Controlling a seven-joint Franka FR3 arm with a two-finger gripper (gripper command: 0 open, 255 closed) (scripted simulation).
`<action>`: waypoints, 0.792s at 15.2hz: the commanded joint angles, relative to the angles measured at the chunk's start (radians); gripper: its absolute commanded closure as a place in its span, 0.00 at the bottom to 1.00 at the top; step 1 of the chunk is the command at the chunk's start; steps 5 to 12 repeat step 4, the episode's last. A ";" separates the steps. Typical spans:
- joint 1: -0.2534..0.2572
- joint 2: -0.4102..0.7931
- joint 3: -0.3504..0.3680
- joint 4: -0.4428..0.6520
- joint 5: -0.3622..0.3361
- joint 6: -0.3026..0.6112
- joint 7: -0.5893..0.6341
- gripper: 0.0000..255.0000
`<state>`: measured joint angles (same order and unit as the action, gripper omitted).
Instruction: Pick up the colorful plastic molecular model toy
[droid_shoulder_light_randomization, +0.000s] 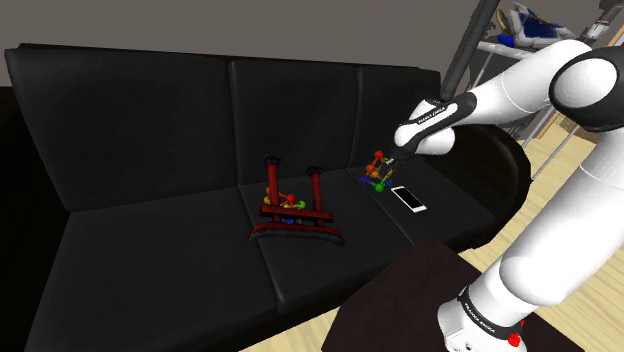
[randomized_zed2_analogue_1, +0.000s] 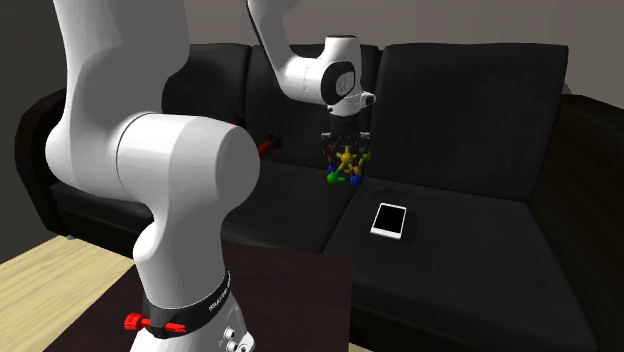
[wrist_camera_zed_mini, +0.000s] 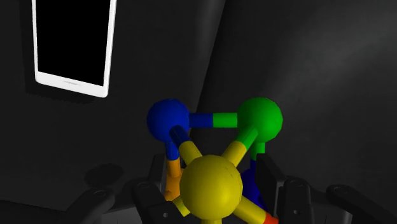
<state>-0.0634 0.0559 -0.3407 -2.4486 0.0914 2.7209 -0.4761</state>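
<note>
The gripper (randomized_zed2_analogue_1: 346, 163) clasps the model (wrist_camera_zed_mini: 211, 186), its fingers (wrist_camera_zed_mini: 268, 184) pressed against either side below the yellow, blue and green balls. The model is low over the sofa (droid_shoulder_light_randomization: 150, 230) seat; I cannot tell whether it touches. A white phone (droid_shoulder_light_randomization: 408, 198) lies near. A red rack (droid_shoulder_light_randomization: 296, 205) stands farther along.

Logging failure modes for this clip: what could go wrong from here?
1. The gripper clasps the molecular model by thin rods beside round balls, so it may twist or slip out on lifting.
2. The phone lies close by on the sofa seat; a dropped model could land on it.
</note>
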 joint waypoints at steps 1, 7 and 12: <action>0.001 -0.026 -0.004 0.004 -0.024 -0.028 0.018 1.00; 0.001 -0.040 -0.005 0.007 -0.036 -0.044 0.027 1.00; 0.001 -0.040 -0.005 0.007 -0.036 -0.044 0.027 1.00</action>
